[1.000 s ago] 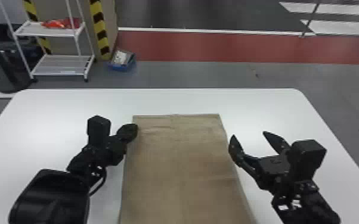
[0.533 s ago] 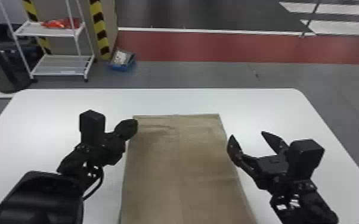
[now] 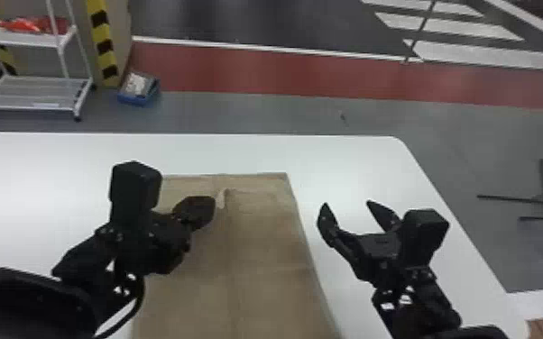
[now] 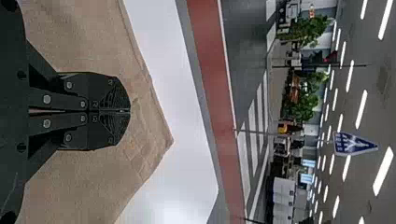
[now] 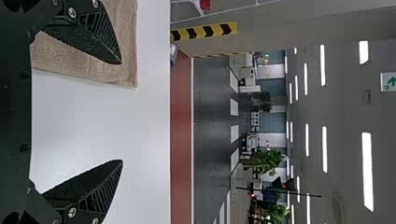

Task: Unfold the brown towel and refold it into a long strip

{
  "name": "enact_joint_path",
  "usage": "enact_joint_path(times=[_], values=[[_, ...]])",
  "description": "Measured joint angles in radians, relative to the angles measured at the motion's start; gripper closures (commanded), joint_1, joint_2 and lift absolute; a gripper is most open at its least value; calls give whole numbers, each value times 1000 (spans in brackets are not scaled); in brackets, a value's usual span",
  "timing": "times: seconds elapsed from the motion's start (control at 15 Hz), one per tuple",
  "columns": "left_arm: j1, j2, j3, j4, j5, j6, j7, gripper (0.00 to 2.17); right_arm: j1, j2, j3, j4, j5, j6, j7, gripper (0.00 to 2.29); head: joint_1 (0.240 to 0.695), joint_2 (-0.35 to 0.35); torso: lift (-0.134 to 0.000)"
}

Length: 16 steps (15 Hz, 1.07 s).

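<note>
Though my head view cuts off its near end, the brown towel lies on the table, its left edge lifted and being folded over; I judge it opened, layers hard to tell, strip left to fold. My left gripper is closed, holding the towel's edge, above it; my right gripper gapes empty beside it.

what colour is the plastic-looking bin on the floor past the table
The bin is blue; the head view shows it best.
</note>
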Motion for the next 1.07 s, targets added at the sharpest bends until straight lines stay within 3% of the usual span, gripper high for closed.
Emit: enact_joint_path(times=[0.07, 0.13, 0.2, 0.27, 0.4, 0.67, 0.93, 1.07], values=[[5, 0, -20, -14, 0, 34, 1, 1568, 2, 0, -5, 0, -3, 2, -21, 137, 695, -248, -122], [8, 0, -43, -20, -3, 59, 6, 1015, 3, 0, -10, 2, -6, 3, -36, 137, 695, -282, -122], [9, 0, -60, -14, -4, 68, 8, 208, 3, 0, -13, 5, -8, 3, -39, 137, 695, -294, -122], [10, 0, -66, -1, -1, 71, 0, -2, 4, 0, -13, 8, -8, 6, -38, 137, 695, -301, -122], [16, 1, -60, 21, 21, 72, -13, -1, 4, 0, -13, 12, -8, 23, -35, 137, 695, -310, -122], [57, 14, 46, -14, 98, 41, -2, 33, 8, -1, -15, 13, -8, 45, -1, 147, 695, -272, -122], [87, 22, 157, 45, 76, -303, 121, 43, 22, -2, 14, 16, 0, 32, 152, 225, 695, -110, -122], [81, 22, 206, 89, 82, -378, 151, 43, 22, -4, 64, 37, 27, 7, 201, 286, 695, -39, -122]])
